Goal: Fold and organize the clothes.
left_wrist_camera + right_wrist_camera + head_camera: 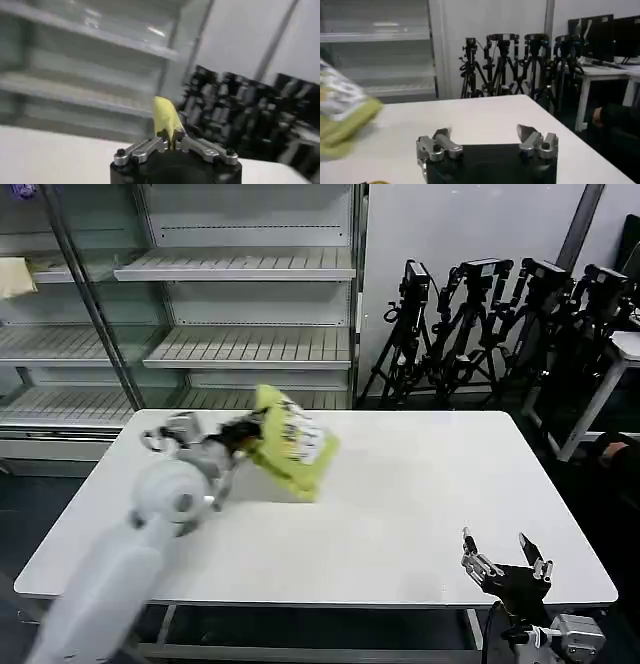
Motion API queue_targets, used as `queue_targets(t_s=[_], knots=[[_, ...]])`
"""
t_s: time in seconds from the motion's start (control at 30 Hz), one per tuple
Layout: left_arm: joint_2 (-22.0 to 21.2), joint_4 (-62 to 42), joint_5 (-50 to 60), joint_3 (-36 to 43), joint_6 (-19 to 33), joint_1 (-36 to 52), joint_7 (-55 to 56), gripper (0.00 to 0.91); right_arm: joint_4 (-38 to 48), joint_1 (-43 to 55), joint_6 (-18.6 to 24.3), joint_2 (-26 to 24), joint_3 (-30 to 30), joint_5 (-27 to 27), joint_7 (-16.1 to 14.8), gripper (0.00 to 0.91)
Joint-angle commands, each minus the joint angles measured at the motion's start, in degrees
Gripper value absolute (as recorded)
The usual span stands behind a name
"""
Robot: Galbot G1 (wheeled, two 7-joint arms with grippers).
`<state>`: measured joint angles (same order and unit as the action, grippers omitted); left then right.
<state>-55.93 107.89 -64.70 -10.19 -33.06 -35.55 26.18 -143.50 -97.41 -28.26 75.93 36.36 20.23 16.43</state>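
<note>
Head view: lime yellow-green cotton T-shirt [287,442] lifted off white tabletop [400,504].
Left gripper [172,142] fingers clenched on it, white/dark print showing; right gripper [505,562] fingers spread, idle at near edge.

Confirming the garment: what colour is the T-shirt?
Lime yellow-green T-shirt with white-and-dark print; head view shows best.

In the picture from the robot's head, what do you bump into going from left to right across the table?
The left hand, shut on the yellow-green T-shirt → that T-shirt, lifted off the white table → bare table → the open right hand at the near edge.
</note>
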Motion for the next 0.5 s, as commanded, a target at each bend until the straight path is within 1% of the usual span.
queue_targets(t_s=[0.03,0.13,0.17,0.23,0.27,0.3,0.33,0.4,0.43,0.5], knots=[[27.1,6.0,11.3,-17.5,-0.2,-8.0,-14.4,0.050,1.8,2.0,0.2,-0.5,-0.9,0.8,-0.2,0.907],[28.7,9.7,18.7,-15.1,-0.2,-8.7,-17.4,0.050,1.9,2.5,0.1,0.1,-1.7,0.5,0.0,0.907],[28.6,11.3,23.5,-13.1,-0.1,-10.1,-18.8,0.050,1.9,2.5,0.1,0.4,-1.9,0.3,-0.1,0.907],[27.3,13.2,27.1,-10.1,-0.1,-12.7,-18.7,0.050,2.0,2.2,0.2,1.1,-2.3,-0.5,-0.1,0.907],[25.6,13.6,33.6,-3.1,0.0,-14.5,-18.7,0.050,2.1,2.0,0.2,1.1,-2.2,-0.6,-0.1,0.907],[24.2,13.1,39.6,1.7,0.1,-15.2,-18.6,0.050,2.3,1.6,0.4,1.3,-2.1,-1.1,-0.3,0.907],[22.0,12.0,44.0,5.3,0.4,-15.9,-18.6,0.050,2.2,0.9,1.1,1.4,-1.7,-1.4,-0.5,0.907],[15.9,6.1,52.5,16.0,2.5,-16.7,-17.5,0.050,1.7,0.6,1.1,1.6,-1.3,-1.4,-0.5,0.907],[12.1,3.4,56.1,19.9,3.0,-16.3,-17.2,0.050,1.5,0.3,1.1,1.5,-0.7,-1.4,-0.5,0.907],[6.5,-0.4,59.6,24.3,3.7,-15.2,-16.6,0.050,0.9,-0.1,1.2,1.4,-0.1,-1.4,-0.4,0.907]])
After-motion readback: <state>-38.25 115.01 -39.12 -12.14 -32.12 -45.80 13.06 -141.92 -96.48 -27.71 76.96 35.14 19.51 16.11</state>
